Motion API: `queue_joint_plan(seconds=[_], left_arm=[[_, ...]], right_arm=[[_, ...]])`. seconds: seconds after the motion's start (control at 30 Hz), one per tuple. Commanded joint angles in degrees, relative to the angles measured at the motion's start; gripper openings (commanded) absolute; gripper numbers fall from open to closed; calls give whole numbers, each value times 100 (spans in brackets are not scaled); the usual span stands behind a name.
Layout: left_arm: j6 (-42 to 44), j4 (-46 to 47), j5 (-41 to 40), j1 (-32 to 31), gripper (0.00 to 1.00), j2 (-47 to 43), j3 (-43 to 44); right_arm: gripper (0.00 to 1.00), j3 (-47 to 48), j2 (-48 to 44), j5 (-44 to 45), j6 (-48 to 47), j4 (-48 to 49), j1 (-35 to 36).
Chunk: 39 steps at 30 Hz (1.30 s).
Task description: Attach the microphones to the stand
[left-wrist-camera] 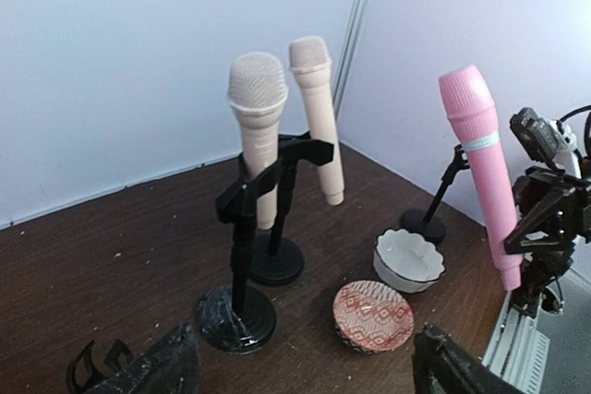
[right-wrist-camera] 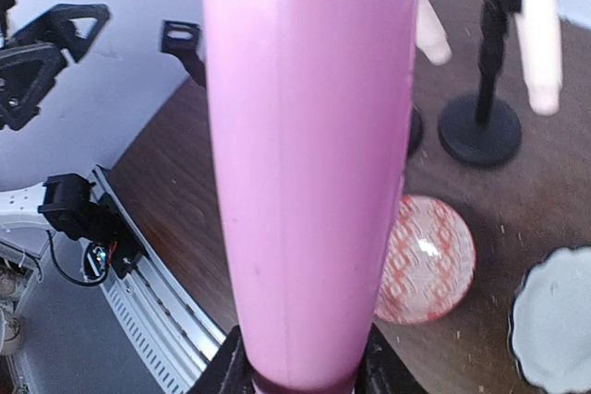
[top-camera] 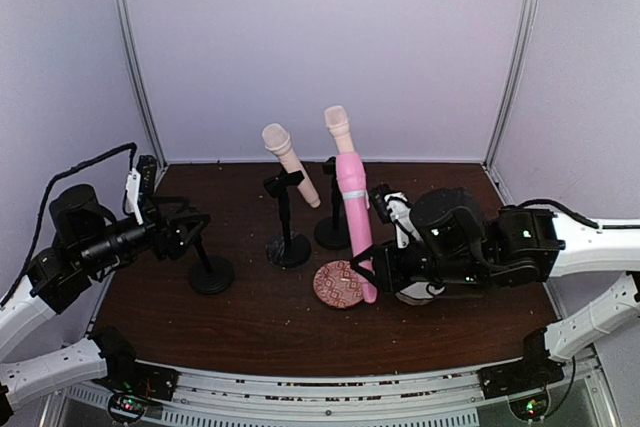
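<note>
Pale lavender-white walls point(top-camera: 320, 47), slim metal corner posts point(top-camera: 515, 57), dark brown wooden table point(top-camera: 250, 317), soft even light.

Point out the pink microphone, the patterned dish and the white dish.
pink microphone point(top-camera: 352, 209), top view, middle of its body.
patterned dish point(top-camera: 340, 284), top view, centre of the dish.
white dish point(left-wrist-camera: 409, 257), left wrist view, bare inside.

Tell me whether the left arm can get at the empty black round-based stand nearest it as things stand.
Probably yes. The left gripper hangs open right by the top of the empty black stand, with nothing visible between them.
</note>
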Motion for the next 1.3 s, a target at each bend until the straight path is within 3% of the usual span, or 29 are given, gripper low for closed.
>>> queue_joint_plan(seconds=[0.0, 0.27, 0.4, 0.67, 0.83, 1.07, 1.27], left_arm=[[-313, 762, 732, -81, 82, 17, 227], [-398, 1587, 609, -983, 82, 848, 414], [-425, 2228, 1004, -1300, 82, 1356, 611], [-453, 2557, 1440, -1400, 81, 1941, 1111], [-311, 2445, 1960, -1400, 71, 2151, 1454], [-215, 2347, 2542, -1399, 50, 2357, 1654], [-55, 2002, 2739, -1399, 24, 2360, 1814]], right_arm=[[20, 175, 117, -156, -1922, 2105, -22], [19, 481, 695, -1252, -2908, 2671, -22], [18, 747, 1062, -1645, -3054, 2489, -17], [18, 884, 1370, -2561, -3197, 2433, -4], [17, 972, 1480, -2992, -3305, 2261, -4], [16, 1124, 1594, -3171, -3404, 2078, -10], [17, 1215, 1706, -3159, -3432, 1919, -13]])
